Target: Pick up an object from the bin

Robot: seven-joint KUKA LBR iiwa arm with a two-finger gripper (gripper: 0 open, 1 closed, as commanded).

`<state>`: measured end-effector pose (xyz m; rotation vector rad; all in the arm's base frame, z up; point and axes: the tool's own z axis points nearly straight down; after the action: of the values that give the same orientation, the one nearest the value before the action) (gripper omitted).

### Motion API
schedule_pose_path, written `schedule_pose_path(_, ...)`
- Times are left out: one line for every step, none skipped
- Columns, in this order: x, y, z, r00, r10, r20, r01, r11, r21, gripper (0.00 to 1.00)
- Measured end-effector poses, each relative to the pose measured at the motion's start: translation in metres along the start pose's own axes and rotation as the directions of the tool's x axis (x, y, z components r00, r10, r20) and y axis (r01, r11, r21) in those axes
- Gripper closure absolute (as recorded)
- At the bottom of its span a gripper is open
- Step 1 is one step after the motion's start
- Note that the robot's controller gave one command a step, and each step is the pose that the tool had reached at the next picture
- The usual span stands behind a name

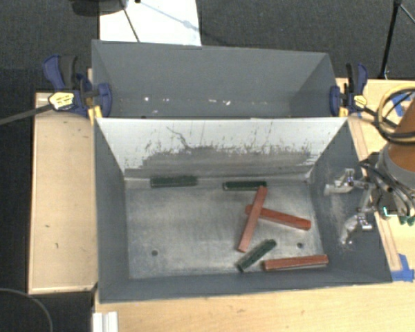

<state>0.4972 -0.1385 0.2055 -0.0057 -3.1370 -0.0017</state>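
As I looked down, the grey bin (111, 206) held six sticks: crossed red sticks (252, 220) nearest the claw (349, 206), a red bar (295, 261) and green bar (256, 254) at 5 o'clock, two green sticks (173, 181) at 12. The claw hung spread, empty, over the 3 o'clock wall; its arm was cut off.

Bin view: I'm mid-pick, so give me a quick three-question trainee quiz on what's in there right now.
1. True or false: the end effector holds a red-brown stick.
2. How many dark green sticks lie in the bin?
3. The two crossed sticks are: A) both red-brown, B) both dark green, C) one of each.

Key: 1 false, it hangs open over the right wall with nothing between its fingers; 2 three; 3 A.
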Motion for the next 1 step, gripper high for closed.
schedule_pose_path(-0.0018,0.0005,-0.0035,1.000,-0.004,0.007,0.004,1.000,0.002,0.00)
